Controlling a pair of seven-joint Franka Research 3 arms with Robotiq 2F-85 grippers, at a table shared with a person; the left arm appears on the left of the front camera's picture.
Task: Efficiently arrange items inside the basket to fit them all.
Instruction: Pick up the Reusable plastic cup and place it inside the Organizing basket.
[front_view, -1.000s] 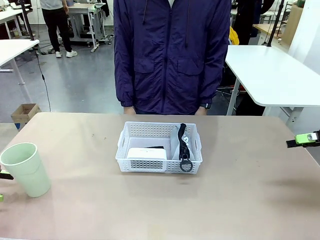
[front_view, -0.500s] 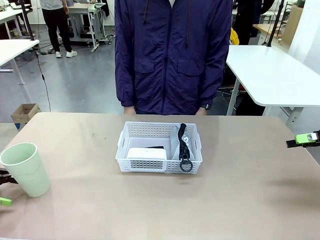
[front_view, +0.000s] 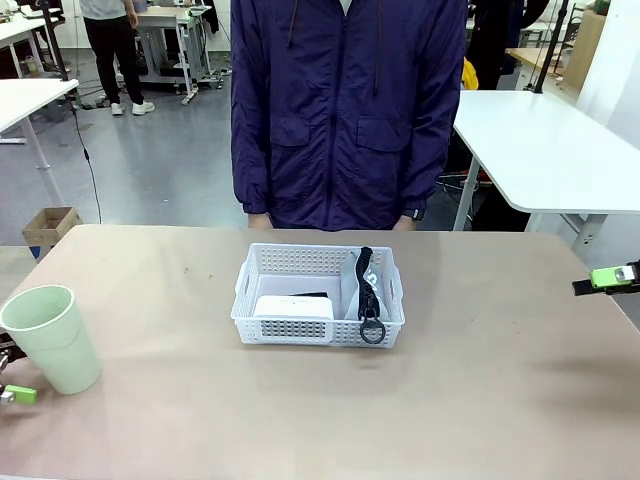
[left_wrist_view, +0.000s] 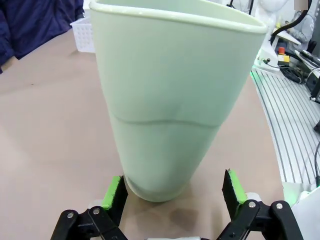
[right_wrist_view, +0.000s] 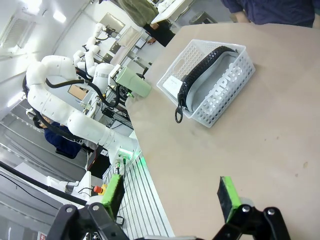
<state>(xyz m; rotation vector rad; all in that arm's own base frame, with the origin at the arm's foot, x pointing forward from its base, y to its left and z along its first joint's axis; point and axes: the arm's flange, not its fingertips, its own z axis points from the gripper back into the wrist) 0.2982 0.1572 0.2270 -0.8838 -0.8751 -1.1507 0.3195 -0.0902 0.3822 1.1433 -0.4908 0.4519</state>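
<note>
A pale green cup (front_view: 52, 338) stands upright at the table's left edge. My left gripper (front_view: 12, 370) is open at its base. In the left wrist view the green pads (left_wrist_view: 112, 192) flank the bottom of the cup (left_wrist_view: 170, 100) without gripping it. The white lattice basket (front_view: 318, 322) sits mid-table. It holds a white box (front_view: 293, 306) on the left and a grey "CAMPUS" pouch (right_wrist_view: 222, 87) on the right, whose black strap (front_view: 367, 290) hangs over the front rim. Something black (front_view: 312, 295) behind the box may be the stapler. My right gripper (front_view: 612, 277) hovers open at the table's right edge.
A person in a dark blue jacket (front_view: 345, 110) stands at the far edge, hands out of sight behind the table. Bare tabletop (front_view: 180, 300) lies between cup and basket and right of the basket. White tables stand behind.
My left gripper has crept in from the picture's left edge toward the cup's base. The cup, the basket, the person and my right gripper have not moved.
</note>
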